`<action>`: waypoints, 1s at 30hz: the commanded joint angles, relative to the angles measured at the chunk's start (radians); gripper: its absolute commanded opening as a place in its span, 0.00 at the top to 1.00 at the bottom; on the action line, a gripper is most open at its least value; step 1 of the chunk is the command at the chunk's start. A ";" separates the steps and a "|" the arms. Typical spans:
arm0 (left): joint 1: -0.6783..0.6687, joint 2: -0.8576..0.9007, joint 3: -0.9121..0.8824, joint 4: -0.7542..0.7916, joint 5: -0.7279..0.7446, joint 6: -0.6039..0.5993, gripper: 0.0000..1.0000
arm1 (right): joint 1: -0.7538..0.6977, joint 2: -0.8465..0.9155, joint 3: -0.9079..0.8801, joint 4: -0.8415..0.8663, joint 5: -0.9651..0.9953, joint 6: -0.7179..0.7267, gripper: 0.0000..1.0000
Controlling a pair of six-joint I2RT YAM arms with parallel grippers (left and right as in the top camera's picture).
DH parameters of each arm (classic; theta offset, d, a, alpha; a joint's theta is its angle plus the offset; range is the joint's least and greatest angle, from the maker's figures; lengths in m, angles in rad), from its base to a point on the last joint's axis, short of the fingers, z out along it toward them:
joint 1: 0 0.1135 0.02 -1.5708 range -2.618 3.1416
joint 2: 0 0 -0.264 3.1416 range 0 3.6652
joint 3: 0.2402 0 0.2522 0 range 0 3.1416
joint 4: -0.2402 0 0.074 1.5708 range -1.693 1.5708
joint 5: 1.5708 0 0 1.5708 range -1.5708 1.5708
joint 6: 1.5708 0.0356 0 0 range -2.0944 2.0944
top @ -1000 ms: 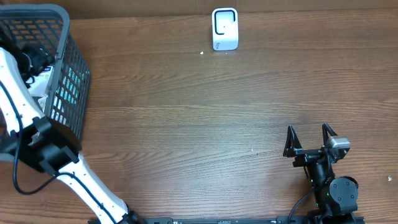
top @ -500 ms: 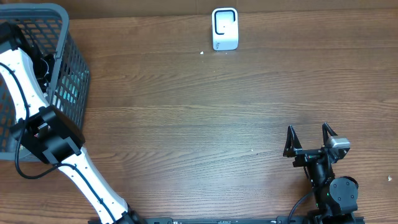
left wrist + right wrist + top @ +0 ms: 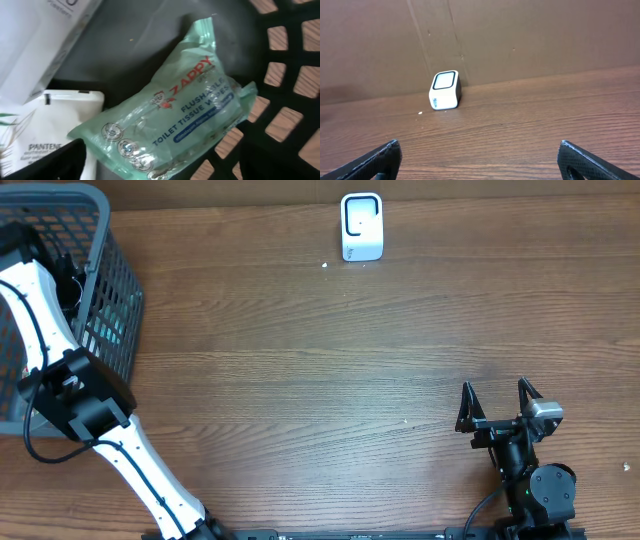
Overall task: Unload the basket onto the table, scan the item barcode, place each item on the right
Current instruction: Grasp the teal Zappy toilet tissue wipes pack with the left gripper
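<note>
**Early stage of the task.** The left gripper (image 3: 162,155), fingers spread wide and pinching nothing, was held inside the basket (image 3: 112,290) over a green wipes pack (image 3: 170,105). The pack lay on the basket floor against the wall, beside a white Pantene pouch (image 3: 42,135). Nothing was lifted out yet. The scanner (image 3: 361,226) stood well apart from the basket. The right gripper (image 3: 494,386), likewise spread and empty, was parked far from it. Grasping, carrying and scanning were judged outstanding.

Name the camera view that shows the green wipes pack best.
Left wrist. The wipes pack fills the frame there, its label readable, lying in the basket. The overhead view gives only a teal glimpse through the basket's mesh wall. The right wrist view does not show it.
</note>
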 commanded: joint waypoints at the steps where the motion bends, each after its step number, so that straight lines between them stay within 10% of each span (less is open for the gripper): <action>1: -0.002 0.023 0.014 -0.039 0.168 0.101 0.08 | 0.004 -0.010 -0.010 0.004 0.006 -0.004 0.00; 22: -0.042 0.070 0.005 0.047 0.053 0.212 0.04 | 0.004 -0.010 -0.010 0.004 0.006 -0.004 0.00; 30: -0.051 0.113 0.005 0.039 -0.052 0.170 0.36 | 0.004 -0.010 -0.010 0.004 0.006 -0.004 0.00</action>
